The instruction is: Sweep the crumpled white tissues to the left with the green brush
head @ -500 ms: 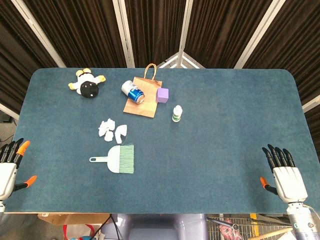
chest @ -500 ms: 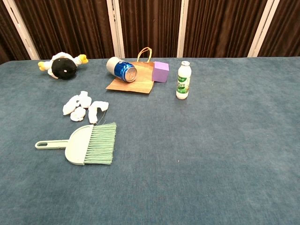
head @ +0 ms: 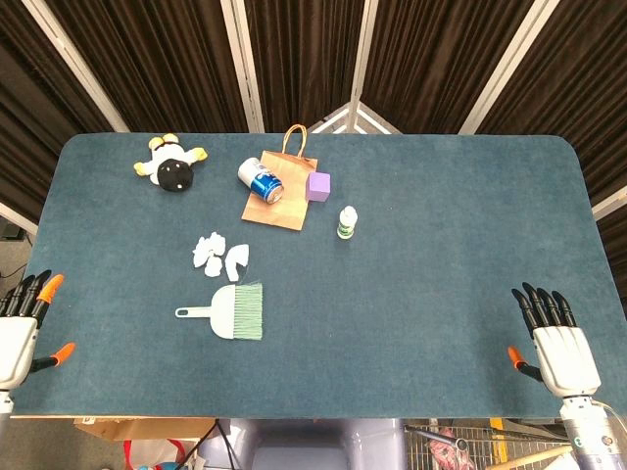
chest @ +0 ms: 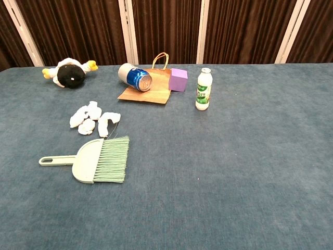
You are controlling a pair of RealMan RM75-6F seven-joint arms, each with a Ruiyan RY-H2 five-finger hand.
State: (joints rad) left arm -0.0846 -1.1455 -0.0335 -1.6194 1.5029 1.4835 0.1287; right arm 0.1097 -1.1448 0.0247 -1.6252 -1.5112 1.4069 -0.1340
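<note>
One brush [head: 235, 311] lies flat on the blue surface [head: 441, 255], left of centre; seen from the head view, its handle points to 9 o'clock and its pale green bristles fan toward 3 o'clock. It looks like thin moulded plastic: probably light, stiff in the handle and back, soft at the bristle tips. The slim handle with the hanging hole at its end is the sensible place to take hold, though it lies low against the surface, so fingers would likely have to slide under or pinch it from the sides. The smooth plastic may slip in a loose grip.

Several tissues [head: 217, 255] sit in a small clump at about 11 o'clock from the brush, just beside the bristle corner; whether one touches the bristles I cannot tell. They are crumpled, very light, and would probably scatter or roll rather than slide together, so a slow, low stroke seems wise.

Further out, at 12 to 1 o'clock from the tissues, a can [head: 261, 180] lies on a paper bag [head: 277, 201], with a purple cube [head: 318, 186] at the bag's right edge and a small bottle [head: 347, 222] upright nearby. A plush toy [head: 172, 167] rests at 11 o'clock, far side.

The left robot hand [head: 20, 328] sits at the surface's near left corner, well apart from the brush, fingers spread and holding nothing. The right robot hand [head: 556, 343] is at the near right, likewise empty with fingers apart. Neither shows in the chest view.
</note>
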